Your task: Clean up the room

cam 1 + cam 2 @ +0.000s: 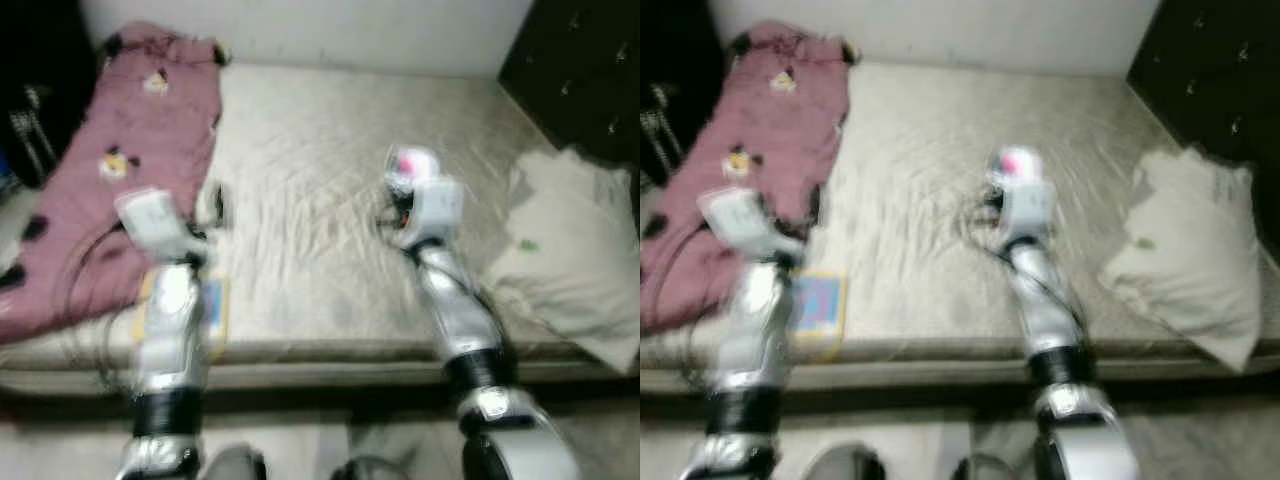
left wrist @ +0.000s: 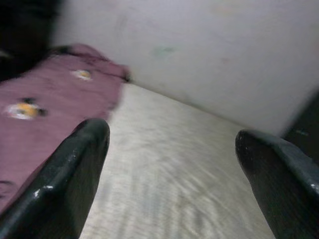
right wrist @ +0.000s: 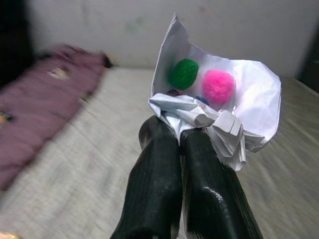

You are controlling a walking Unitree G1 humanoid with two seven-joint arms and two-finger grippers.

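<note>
Right wrist view up first: right gripper [image 3: 180, 137] pinched tight on a crumpled paper [image 3: 222, 112], with a green pompom [image 3: 183, 73] and a pink pompom [image 3: 218, 85] nestled in its folds just past the fingertips. Held up off the bed [image 1: 310, 180], nothing touching the sheet. Beyond the catch and off toward the left arm's side, a pink blanket [image 1: 120, 170]; out to the far side of the right arm, a pillow [image 1: 575, 250] near the bed's corner. Left gripper [image 2: 172, 164] spread wide with nothing between the fingers, pointing along the sheet at the wall [image 2: 209, 55]. Just beside the left forearm, a colourful book [image 1: 818, 305] flat at the mattress edge. Everything a bit smeared in both eye views.

By the look of it: pick-up done, carry-off in hand. Next call: keep the squeeze firm so the pompoms don't roll out, keep the paper upright, then find a bin or somewhere to drop it. Book probably a job for the free gripper afterwards.
</note>
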